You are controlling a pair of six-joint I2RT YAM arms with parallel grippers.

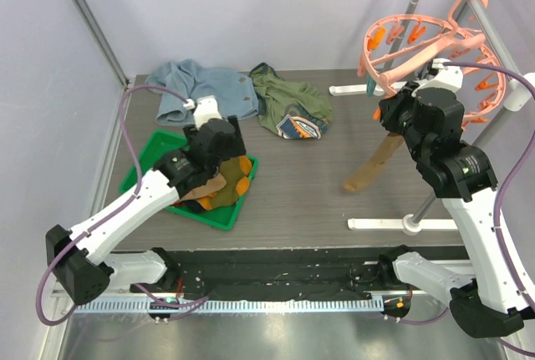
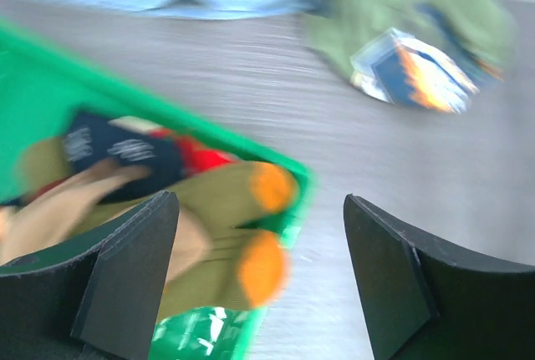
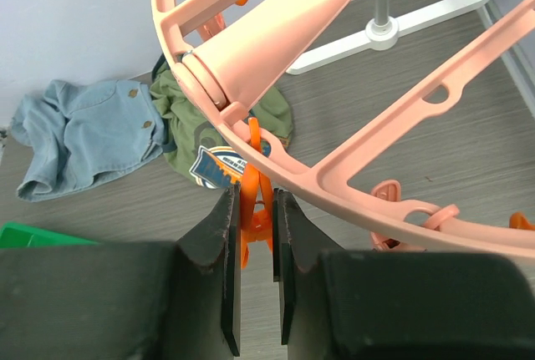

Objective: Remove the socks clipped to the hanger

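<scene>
A round salmon-pink plastic hanger (image 1: 418, 51) is hung at the right, with a tan sock (image 1: 374, 166) dangling beneath it. One orange clip (image 3: 253, 197) is pinched by the right gripper (image 3: 257, 239). The left gripper (image 2: 259, 272) is spread wide and empty above orange-toed, navy and red socks (image 1: 224, 180) piled in a green plastic tray (image 1: 150, 153). The olive-green garment (image 1: 288, 94) bears a patch (image 1: 298, 127), too blurred to be read.
</scene>
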